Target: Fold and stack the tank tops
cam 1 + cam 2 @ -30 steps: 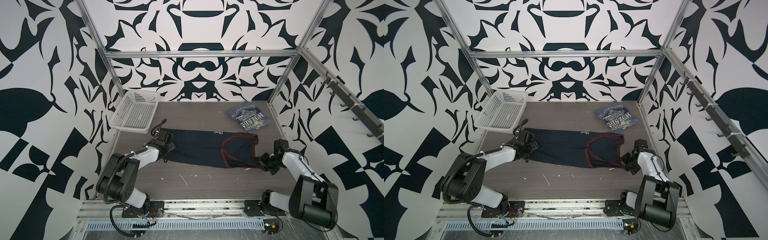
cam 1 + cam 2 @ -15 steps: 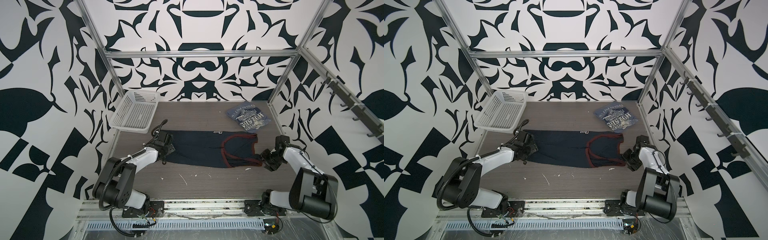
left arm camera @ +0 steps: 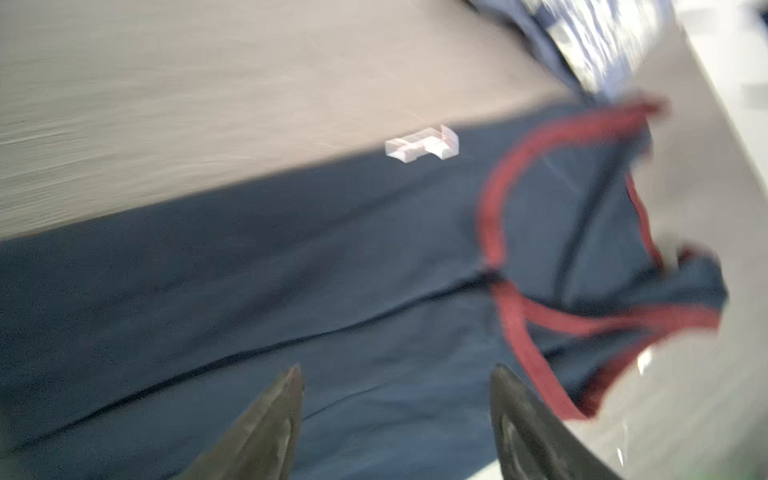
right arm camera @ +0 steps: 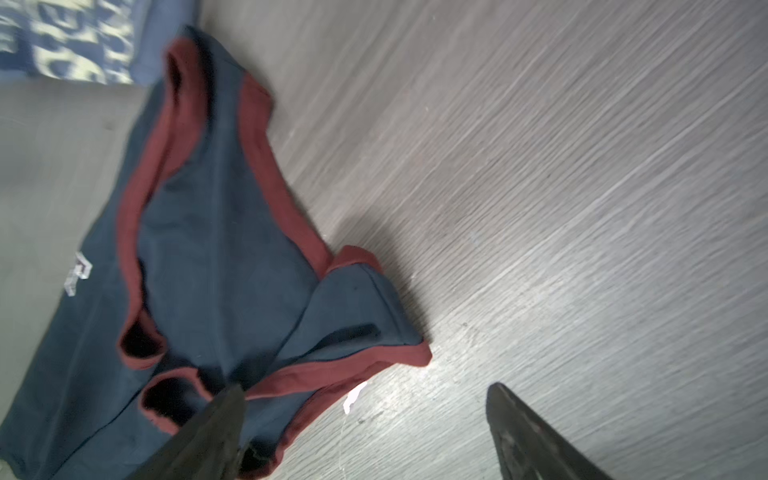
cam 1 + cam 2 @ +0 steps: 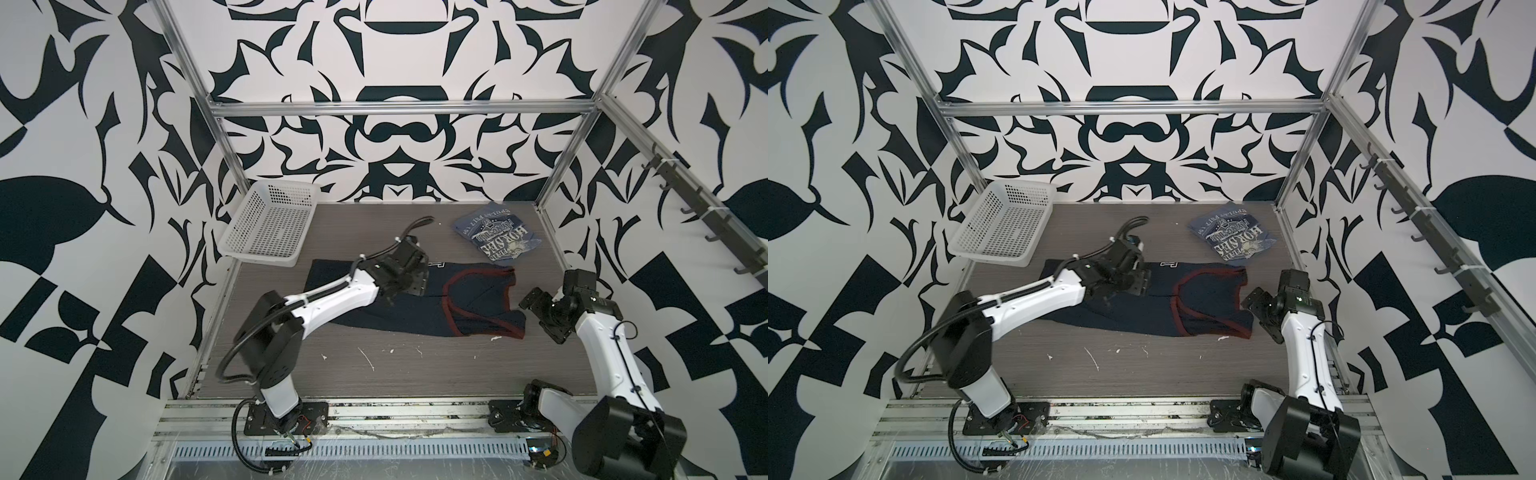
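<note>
on the grey wood-grain tabletop point(image 5: 415, 374) the navy red-trimmed cloth tank top point(image 5: 415, 318) is laid flat across the middle, straps toward the right. the smaller slate-blue printed tank top point(image 5: 496, 235) is seen near the far right corner. the left gripper point(image 3: 395, 374) is held over the navy cloth, the right gripper point(image 4: 368, 388) beside its strap end; both are spread apart, nothing clamped.
</note>
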